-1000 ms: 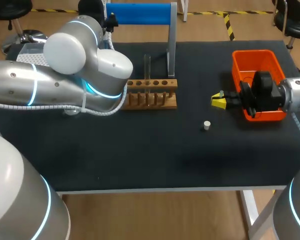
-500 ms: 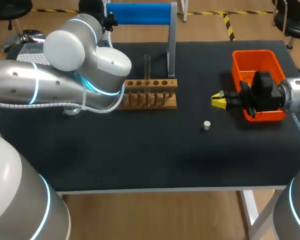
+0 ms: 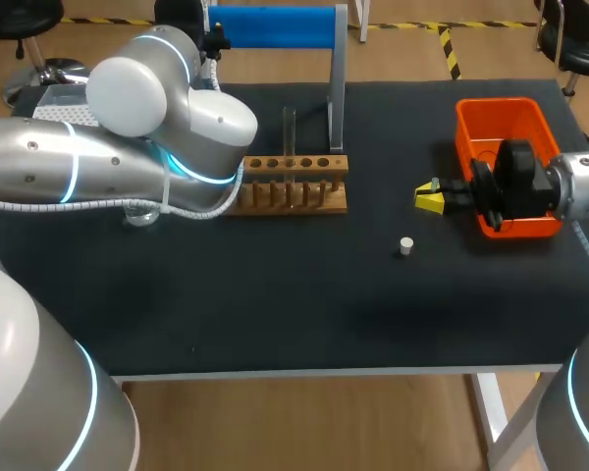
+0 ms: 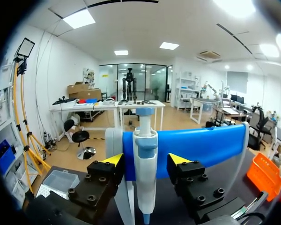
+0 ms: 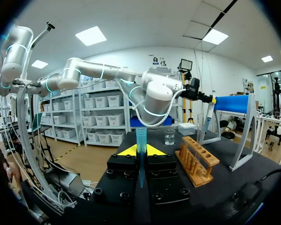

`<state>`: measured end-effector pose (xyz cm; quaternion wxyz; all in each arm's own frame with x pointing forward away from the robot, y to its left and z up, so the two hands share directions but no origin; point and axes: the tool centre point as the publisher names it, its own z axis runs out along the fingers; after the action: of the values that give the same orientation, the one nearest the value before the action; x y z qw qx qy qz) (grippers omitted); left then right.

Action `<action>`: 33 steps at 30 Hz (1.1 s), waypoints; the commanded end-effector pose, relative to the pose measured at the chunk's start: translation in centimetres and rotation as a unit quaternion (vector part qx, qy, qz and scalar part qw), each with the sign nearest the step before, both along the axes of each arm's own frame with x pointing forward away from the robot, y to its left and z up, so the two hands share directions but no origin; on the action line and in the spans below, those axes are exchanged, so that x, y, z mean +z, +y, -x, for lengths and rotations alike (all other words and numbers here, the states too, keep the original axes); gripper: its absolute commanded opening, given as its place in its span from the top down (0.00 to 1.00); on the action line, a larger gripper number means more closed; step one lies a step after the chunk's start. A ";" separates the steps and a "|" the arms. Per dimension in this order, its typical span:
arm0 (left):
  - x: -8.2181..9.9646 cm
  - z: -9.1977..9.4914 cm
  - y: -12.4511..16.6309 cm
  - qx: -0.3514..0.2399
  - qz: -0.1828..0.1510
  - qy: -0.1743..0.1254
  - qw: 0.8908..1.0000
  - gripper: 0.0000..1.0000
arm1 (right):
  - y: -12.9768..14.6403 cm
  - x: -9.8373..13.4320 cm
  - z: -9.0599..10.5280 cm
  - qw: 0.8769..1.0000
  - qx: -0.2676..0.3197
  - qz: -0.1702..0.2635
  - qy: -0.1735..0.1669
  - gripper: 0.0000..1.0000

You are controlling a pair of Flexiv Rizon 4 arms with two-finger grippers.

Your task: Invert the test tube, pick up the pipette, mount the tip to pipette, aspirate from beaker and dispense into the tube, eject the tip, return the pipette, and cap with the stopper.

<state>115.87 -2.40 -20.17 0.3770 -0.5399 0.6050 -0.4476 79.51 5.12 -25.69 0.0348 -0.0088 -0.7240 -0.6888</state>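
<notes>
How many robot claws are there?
2. The left claw sits open around the pipette at the blue stand. The right claw, beside the orange bin, is shut on a blue tip.

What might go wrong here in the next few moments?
The left jaws stand open either side of the pipette hanging on the blue stand; closing off-centre might knock it askew. The right jaws pinch a thin pipette tip; it may tilt or slip before mounting.
</notes>
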 end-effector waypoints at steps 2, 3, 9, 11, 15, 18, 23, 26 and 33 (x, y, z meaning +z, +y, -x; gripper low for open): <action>0.1 -0.4 0.0 -0.001 -0.002 0.002 1.000 0.45 | 0.0 0.0 0.0 1.000 0.000 0.000 0.000 1.00; 0.1 -0.4 0.0 -0.002 -0.002 0.002 1.000 0.46 | 0.0 0.0 0.0 1.000 0.000 0.000 0.000 1.00; 0.0 -0.5 0.0 -0.003 -0.004 0.004 1.000 0.51 | 0.0 0.0 0.0 1.000 0.000 0.000 0.000 1.00; 0.0 -0.6 0.0 -0.003 -0.004 0.005 1.000 0.51 | 0.0 0.0 0.0 1.000 0.000 0.000 0.000 1.00; 0.0 -0.7 0.0 -0.003 -0.005 0.006 1.000 0.51 | 0.0 0.0 0.0 1.000 0.000 0.000 0.000 1.00; 0.0 -0.9 0.0 -0.004 -0.005 0.007 1.000 0.51 | 0.0 0.0 0.0 1.000 0.000 0.000 0.000 1.00; 0.0 -0.9 0.0 -0.004 -0.006 0.008 1.000 0.51 | 0.0 0.0 0.0 1.000 0.000 0.000 0.000 1.00; -0.1 -1.0 -0.1 -0.004 -0.006 0.009 1.000 0.51 | 0.0 0.0 0.0 1.000 0.000 0.000 0.000 1.00; -0.2 -1.1 -0.1 -0.003 -0.005 0.011 1.000 0.51 | 0.0 0.0 0.0 1.000 0.000 0.000 0.000 1.00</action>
<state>116.71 -2.41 -20.43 0.3734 -0.5400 0.6113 -0.4419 79.51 5.11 -25.69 0.0348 -0.0088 -0.7240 -0.6888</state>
